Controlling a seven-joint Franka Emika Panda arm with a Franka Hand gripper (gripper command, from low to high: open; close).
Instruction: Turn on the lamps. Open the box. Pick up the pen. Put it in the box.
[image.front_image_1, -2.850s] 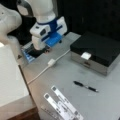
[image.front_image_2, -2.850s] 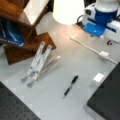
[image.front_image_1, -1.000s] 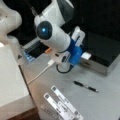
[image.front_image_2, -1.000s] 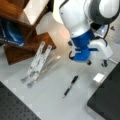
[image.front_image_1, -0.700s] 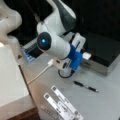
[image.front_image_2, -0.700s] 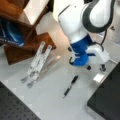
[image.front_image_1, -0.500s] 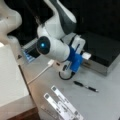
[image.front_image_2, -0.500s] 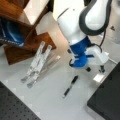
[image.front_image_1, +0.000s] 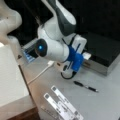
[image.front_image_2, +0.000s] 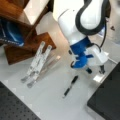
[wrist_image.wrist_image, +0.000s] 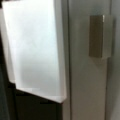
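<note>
Surface: I see a grey table (image.front_image_1: 105, 100) against a dark backdrop.
Box (image.front_image_1: 105, 53): lid down.
Gripper (image.front_image_2: 96, 70): at the box's white tab (image.front_image_2: 99, 78); its fingers are open.
Pen (image.front_image_1: 85, 86): lying loose before the box.
Strips (image.front_image_2: 37, 63): beside wooden stand (image.front_image_2: 25, 47).
</note>
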